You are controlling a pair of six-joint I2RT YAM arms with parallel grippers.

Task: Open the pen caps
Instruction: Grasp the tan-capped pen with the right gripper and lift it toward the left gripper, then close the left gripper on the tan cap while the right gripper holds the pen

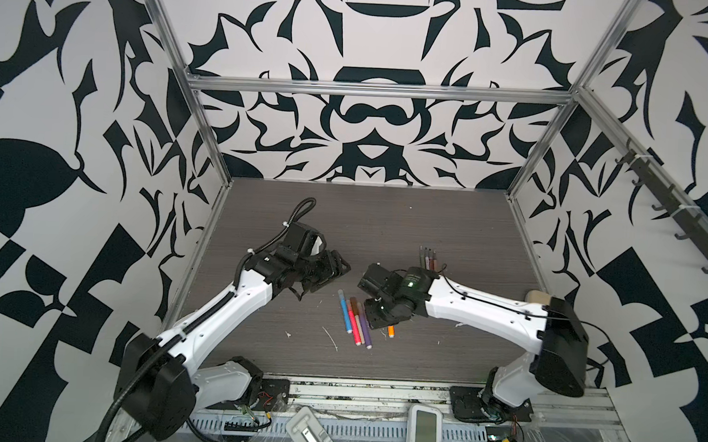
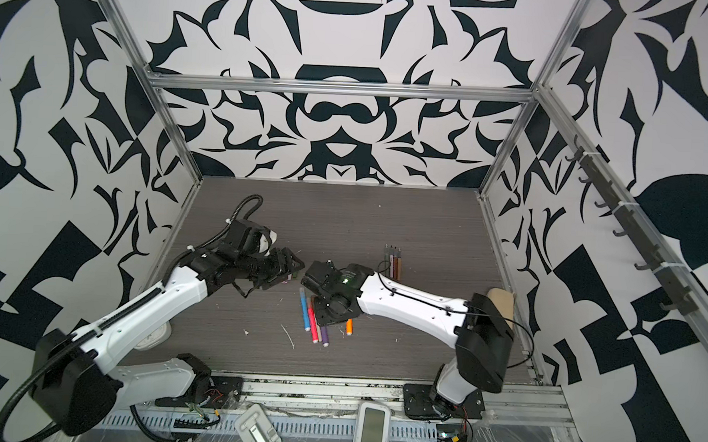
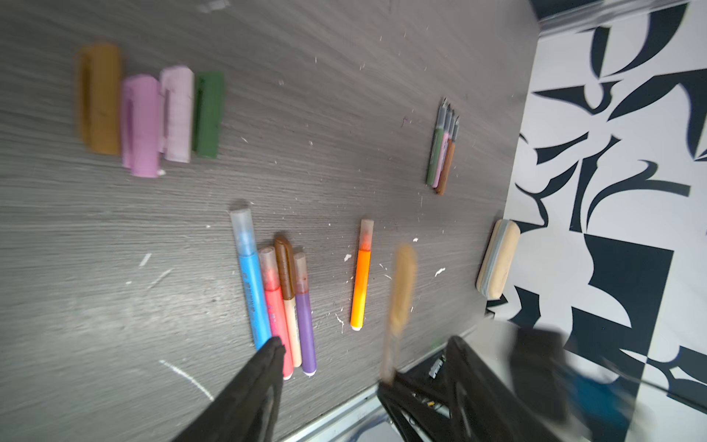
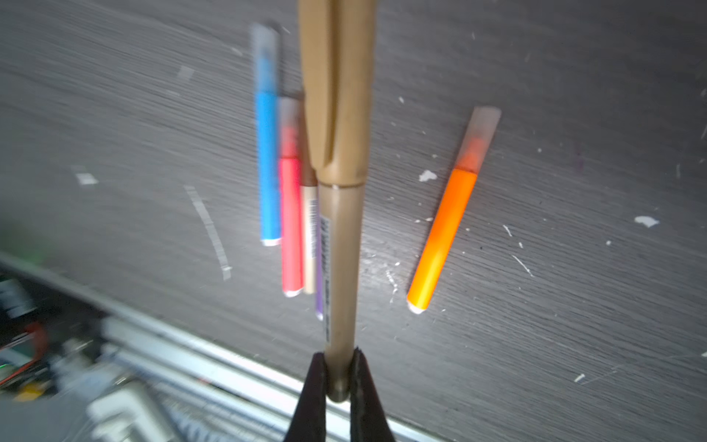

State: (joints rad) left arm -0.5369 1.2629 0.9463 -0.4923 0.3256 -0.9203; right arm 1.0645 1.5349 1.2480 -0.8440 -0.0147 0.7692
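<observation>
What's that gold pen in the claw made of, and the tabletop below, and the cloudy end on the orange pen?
The gold pen looks like plastic with a satin metallic-gold finish: moulded clip, seam at the cap. The table is probably laminate printed as dark grey woodgrain, flecked white. The orange pen's cap seems frosted translucent plastic: orange shows through.

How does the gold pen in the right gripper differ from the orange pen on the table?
The gold pen is clamped at its tail end by the right gripper. The orange pen lies loose on the table, and nothing touches it. The gold pen has an opaque gold cap with a clip, while the orange pen has a translucent cap. Both pens have their caps on.
</observation>
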